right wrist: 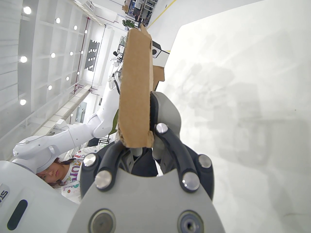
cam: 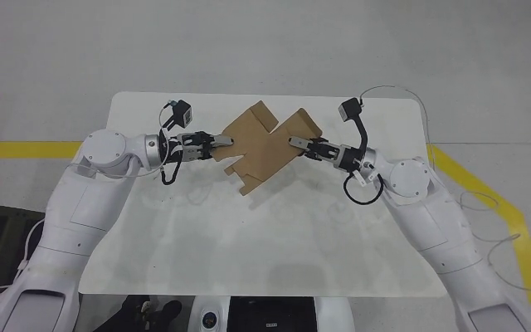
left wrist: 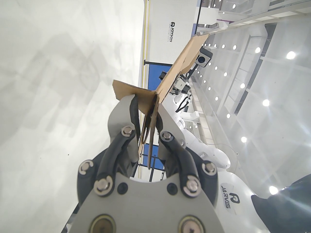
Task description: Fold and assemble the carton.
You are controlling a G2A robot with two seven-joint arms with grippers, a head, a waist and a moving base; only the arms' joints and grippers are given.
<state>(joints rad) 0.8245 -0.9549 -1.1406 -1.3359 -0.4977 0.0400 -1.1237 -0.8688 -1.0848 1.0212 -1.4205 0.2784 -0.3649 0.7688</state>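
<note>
The carton (cam: pixel 265 148), a partly folded brown cardboard blank with flaps sticking out, hangs in the air above the middle of the far half of the white bench (cam: pixel 249 249), touching nothing but the two hands. The left hand (cam: pixel 217 143) is closing on the carton's left edge, the cardboard still loose between its fingers (left wrist: pixel 132 112). The right hand (cam: pixel 297 145) is clamped on the opposite edge.
</note>
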